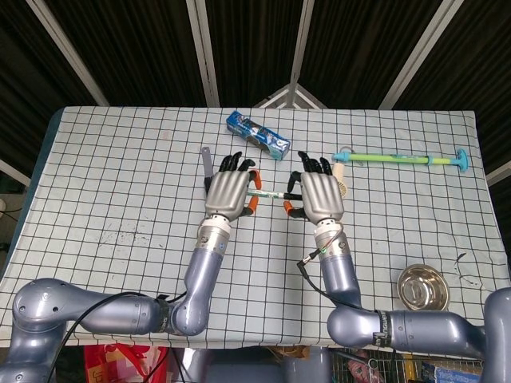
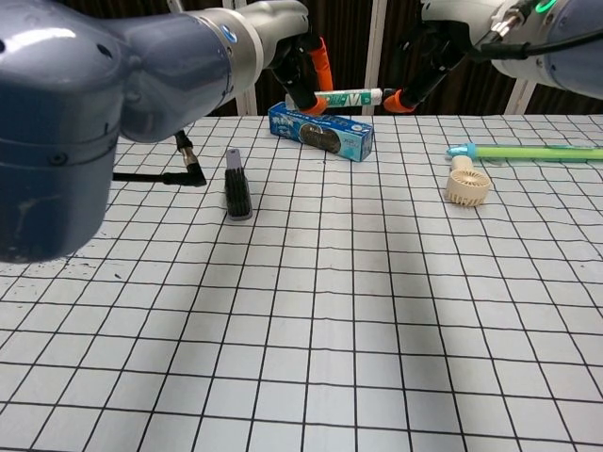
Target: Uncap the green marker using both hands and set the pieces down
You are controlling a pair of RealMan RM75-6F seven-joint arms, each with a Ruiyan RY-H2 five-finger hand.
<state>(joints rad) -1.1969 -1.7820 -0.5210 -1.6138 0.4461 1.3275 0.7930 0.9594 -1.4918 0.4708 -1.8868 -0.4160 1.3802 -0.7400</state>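
The green marker (image 1: 270, 194) (image 2: 345, 96), white-bodied with green print, is held level above the table between my two hands. My left hand (image 1: 227, 190) (image 2: 303, 58) grips its barrel end, orange-tipped thumb underneath. My right hand (image 1: 320, 194) (image 2: 426, 55) has its thumb and fingers around the dark cap end. That end is mostly visible between thumb and fingers in the head view. Both hands show their backs to the head camera, fingers pointing to the far edge.
A blue toothpaste box (image 1: 257, 134) (image 2: 320, 130) lies just beyond the hands. A grey brush (image 2: 236, 184) lies to the left. A beige round object (image 2: 466, 182) and a long green stick (image 1: 399, 159) lie to the right. A metal bowl (image 1: 423, 289) sits near the front right.
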